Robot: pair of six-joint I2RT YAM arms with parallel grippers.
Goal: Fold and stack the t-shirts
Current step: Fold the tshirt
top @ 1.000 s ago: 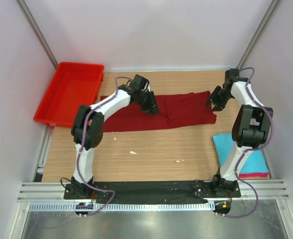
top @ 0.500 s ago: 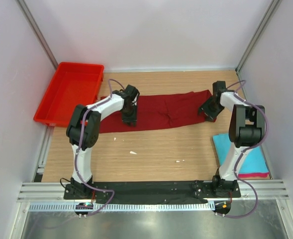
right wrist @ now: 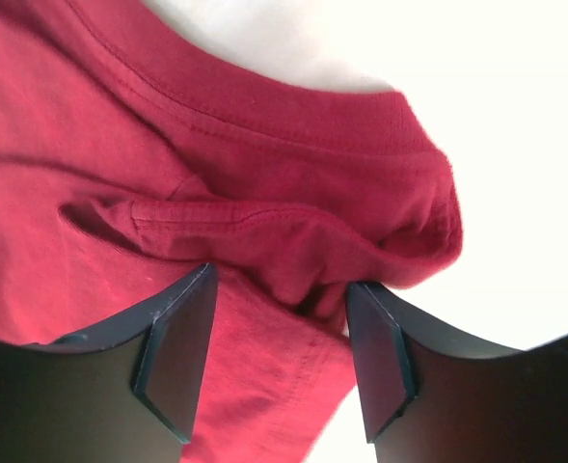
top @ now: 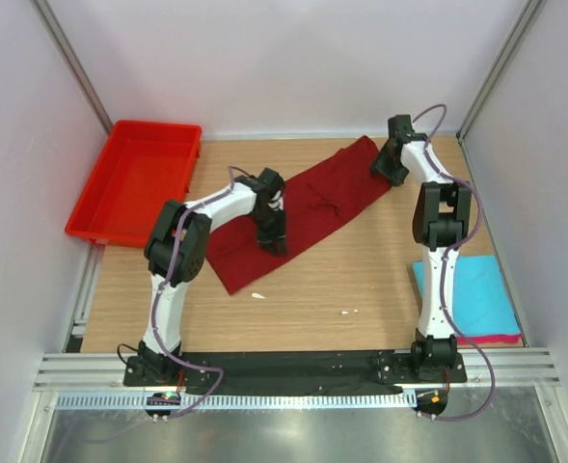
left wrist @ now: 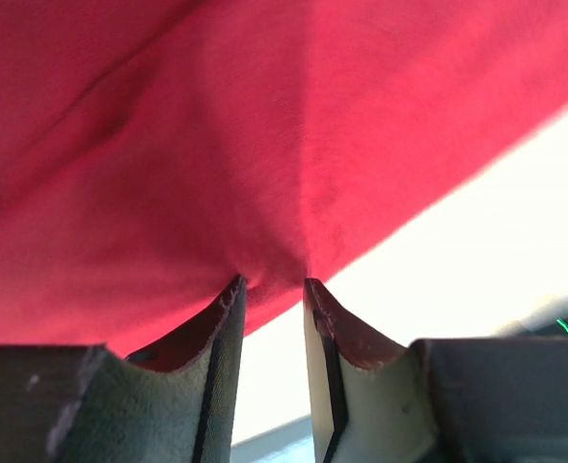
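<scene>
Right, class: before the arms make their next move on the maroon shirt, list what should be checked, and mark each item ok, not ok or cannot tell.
1. Left gripper pinching the maroon shirt: ok, cloth puckers between its tips.
2. Right gripper clear of the maroon shirt: not ok, jaws apart with bunched hem between them.
3. Maroon shirt flat: not ok, creased mid-length and lying diagonally.
4. Maroon shirt clear of the tray: ok, they lie apart.
5. Turquoise shirt folded on the pink shirt: ok.
</scene>
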